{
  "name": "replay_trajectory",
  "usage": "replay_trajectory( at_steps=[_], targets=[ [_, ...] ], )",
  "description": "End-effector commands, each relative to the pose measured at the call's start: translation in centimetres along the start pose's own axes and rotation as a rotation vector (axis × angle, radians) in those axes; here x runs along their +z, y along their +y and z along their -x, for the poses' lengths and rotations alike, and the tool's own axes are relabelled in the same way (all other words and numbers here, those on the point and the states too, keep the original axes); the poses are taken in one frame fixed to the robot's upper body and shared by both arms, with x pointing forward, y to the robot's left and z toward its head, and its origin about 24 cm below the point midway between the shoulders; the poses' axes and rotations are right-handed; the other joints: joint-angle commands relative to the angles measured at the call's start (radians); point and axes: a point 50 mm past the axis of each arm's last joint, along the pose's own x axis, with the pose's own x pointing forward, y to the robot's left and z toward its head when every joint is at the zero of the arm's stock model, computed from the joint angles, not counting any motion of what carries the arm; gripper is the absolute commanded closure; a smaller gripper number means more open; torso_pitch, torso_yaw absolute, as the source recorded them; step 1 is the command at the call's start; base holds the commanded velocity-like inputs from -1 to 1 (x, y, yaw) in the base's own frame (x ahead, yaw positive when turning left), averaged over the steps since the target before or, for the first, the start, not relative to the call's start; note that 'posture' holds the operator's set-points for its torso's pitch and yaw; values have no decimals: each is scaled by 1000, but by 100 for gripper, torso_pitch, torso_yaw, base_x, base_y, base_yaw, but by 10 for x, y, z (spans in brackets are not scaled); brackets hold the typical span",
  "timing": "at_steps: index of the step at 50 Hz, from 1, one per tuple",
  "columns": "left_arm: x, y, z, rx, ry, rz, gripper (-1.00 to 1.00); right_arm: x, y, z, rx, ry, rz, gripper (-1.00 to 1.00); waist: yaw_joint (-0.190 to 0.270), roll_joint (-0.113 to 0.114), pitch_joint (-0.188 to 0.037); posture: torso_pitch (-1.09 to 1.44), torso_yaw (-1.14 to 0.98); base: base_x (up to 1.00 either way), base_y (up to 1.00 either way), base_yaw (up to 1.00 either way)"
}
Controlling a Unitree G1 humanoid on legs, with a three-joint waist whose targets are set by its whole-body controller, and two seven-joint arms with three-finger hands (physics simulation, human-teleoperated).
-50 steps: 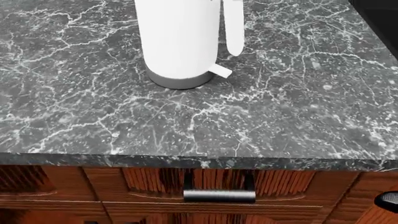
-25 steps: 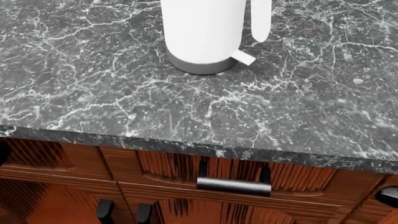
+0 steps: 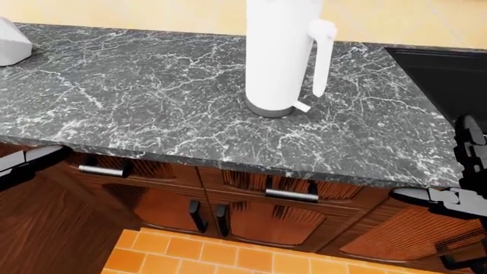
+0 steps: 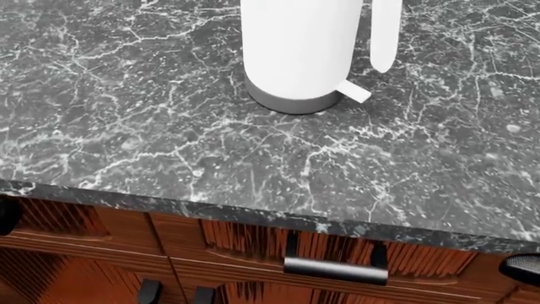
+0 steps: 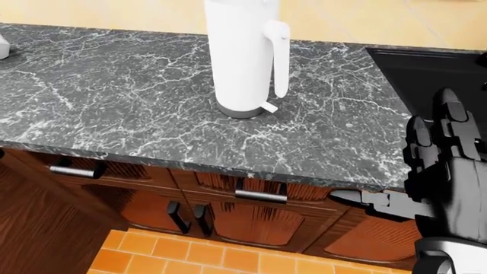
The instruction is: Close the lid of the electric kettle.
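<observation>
The electric kettle (image 3: pixel 278 57) is a tall white cylinder on a grey base, with its handle (image 3: pixel 321 57) on the right side. It stands upright on the dark marble counter (image 3: pixel 137 97). Its top is cut off in every view, so the lid is hidden. My right hand (image 5: pixel 438 165) is open, fingers up, low at the right below the counter edge and well apart from the kettle. A dark part of my left hand (image 3: pixel 27 161) shows at the left edge below the counter; its fingers are not clear.
A black sunken stove or sink (image 3: pixel 449 74) lies at the counter's right end. A white object (image 3: pixel 11 45) sits at the far left. Below are wooden drawers with a bar handle (image 3: pixel 290 195), cabinet doors, and an orange tiled floor (image 3: pixel 198 254).
The head view has shifted: the kettle and counter edge now sit further right in the picture, and more cabinet shows below. The camera moved; the kettle has not.
</observation>
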Motion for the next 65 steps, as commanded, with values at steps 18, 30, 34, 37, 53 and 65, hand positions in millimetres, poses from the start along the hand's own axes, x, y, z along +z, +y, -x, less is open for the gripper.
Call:
replay_trajectory(
  at_steps=[18,30,34,37,53,65],
  targets=[
    [16,-2,2,-12,-78,-8,-100,9,0,1,-3,-61,22,-100,-1,6,-8,0,0,0,0,0],
    [13,-4,1,-24,-79,-9,-100,9,0,1,-10,-54,30,-100,0,6,-7,0,0,0,0,0],
    [11,-4,1,-25,-77,-12,-100,10,-1,1,-10,-58,17,-100,0,5,-9,0,0,0,0,0],
    [12,-4,1,-25,-77,-14,-100,9,0,0,-8,-56,18,-100,3,11,-10,0,0,11,0,0],
    [14,-4,1,-26,-79,-11,-100,9,0,0,-6,-57,22,-100,1,28,-6,0,0,18,0,0],
    [11,-4,1,-25,-78,-16,-100,10,0,0,-5,-58,24,-100,20,-4,-8,0,0,17,0,0]
  ],
)
